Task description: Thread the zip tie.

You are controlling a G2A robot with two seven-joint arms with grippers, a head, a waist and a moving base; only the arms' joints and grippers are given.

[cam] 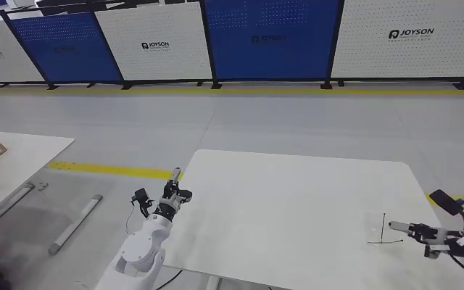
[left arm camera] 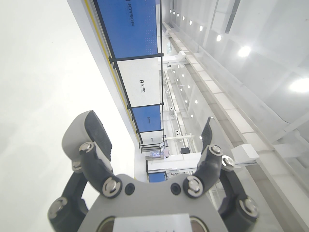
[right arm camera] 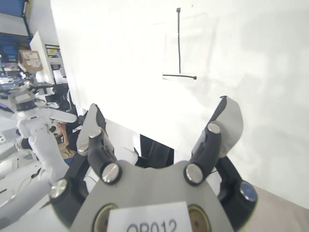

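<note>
Two thin black zip ties lie on the white table [cam: 290,210] near its right front corner. One zip tie [right arm camera: 179,42] lies straight, and its tail end meets the middle of the second zip tie [right arm camera: 179,76], which lies crosswise; together they form a T [cam: 383,232]. My right gripper [right arm camera: 160,107] hovers open at the table's right edge, a short way from the ties, with nothing between its fingers. My left gripper [left arm camera: 150,121] stands open and empty at the table's left edge [cam: 174,181], far from the ties.
A second white table [cam: 29,152] stands to the left across a gap of floor, with a grey pole [cam: 76,221] lying on the floor between. Blue and white panels [cam: 272,40] line the back. The table's middle is bare.
</note>
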